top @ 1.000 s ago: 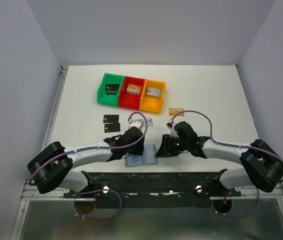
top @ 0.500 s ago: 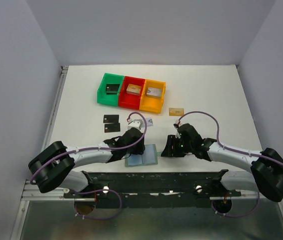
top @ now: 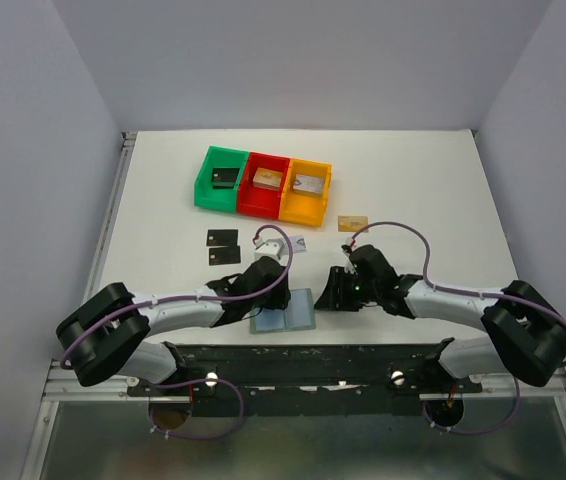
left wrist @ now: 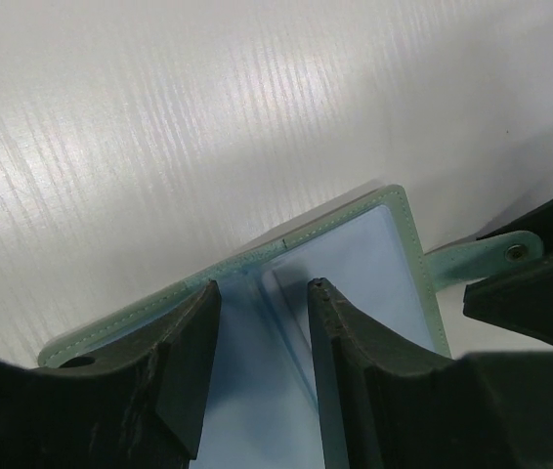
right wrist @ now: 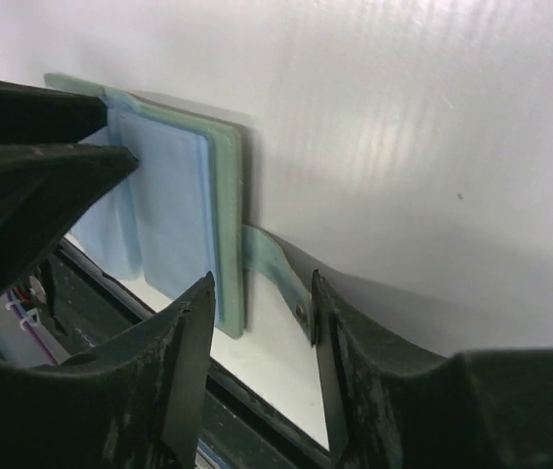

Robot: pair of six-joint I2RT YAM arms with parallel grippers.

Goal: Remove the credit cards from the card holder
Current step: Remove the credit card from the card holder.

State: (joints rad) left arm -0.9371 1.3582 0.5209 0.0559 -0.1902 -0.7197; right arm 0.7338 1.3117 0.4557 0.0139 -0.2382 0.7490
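The card holder (top: 293, 316) lies open on the white desk (top: 413, 180) at its near edge, pale blue pockets facing up. Its little closing tab (right wrist: 275, 262) sticks out from its right edge.

The left gripper (left wrist: 260, 293) hangs low over the holder with its jaws released. One stands on each side of the centre fold and nothing is pinched between them. Whether the tips press on the pockets I cannot tell.

The right gripper (right wrist: 262, 283) sits just beside the holder's right edge, with its jaws closing. The tab runs through the gap between them, very near one jaw but not clamped.

Beyond the holder, farther from the arms, credit cards lie flat on the desk. Two black cards (top: 223, 238) are to the holder's far left, one just behind the other. A silvery-white card (top: 296, 244) lies straight beyond it, and a gold-tan card (top: 352, 223) to its far right. No card can be seen in the holder's pockets.

Well beyond the holder stands a row of coloured bins (top: 260, 207), green, red and orange, touching side by side.
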